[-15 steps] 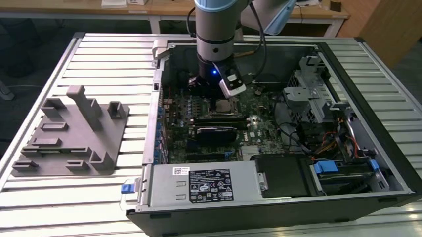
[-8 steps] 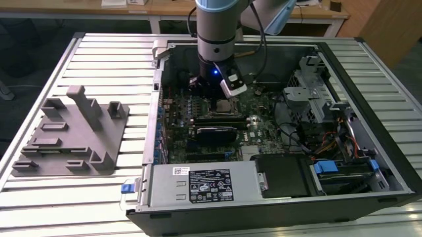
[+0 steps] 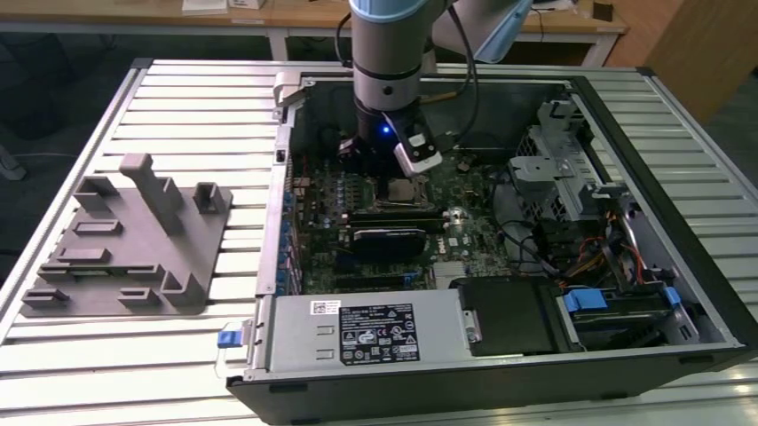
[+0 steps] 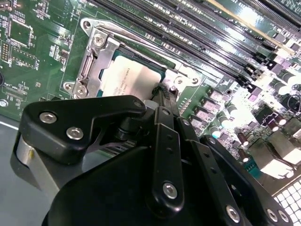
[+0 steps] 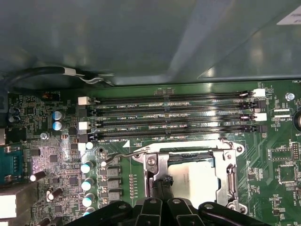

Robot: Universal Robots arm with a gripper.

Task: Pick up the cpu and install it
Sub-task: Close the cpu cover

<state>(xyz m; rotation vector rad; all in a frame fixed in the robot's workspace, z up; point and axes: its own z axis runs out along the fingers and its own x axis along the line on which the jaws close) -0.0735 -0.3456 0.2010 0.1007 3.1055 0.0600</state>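
Finding the cpu [image 4: 128,77] lying flat inside the socket frame [image 4: 96,52] on the motherboard [image 5: 51,155], silvery top facing up, just beside the row of memory slots [image 5: 169,109]. Reaching down into the open computer case [image 3: 474,390] in the exterior view, with a grey fixture block [image 3: 130,240] sitting well apart on the slatted table [image 3: 190,106] at that view's left.

Hanging the gripper [image 4: 162,92] right at one edge of the chip in both wrist views, touching or almost touching it (hard telling which). Pinching closed on itself, by the look of it, and clasping nothing.

Judging the handling: dealing with something light, thin and rigid, with a smooth metal lid offering little friction (inviting a slip under a shallow pinch). Treating it as fragile too, expecting delicate contacts on the underside and in the socket bed, though seeing neither here. Favouring a level hold across two opposite pale edges, never on the top face alone and never underneath. Avoiding any dragging or tilting inside the frame, fearing bent contacts or a skewed seating otherwise. Noting the thin retention lever [image 5: 120,157] and the frame itself crowding the chip, leaving little room at the edges for a grip.
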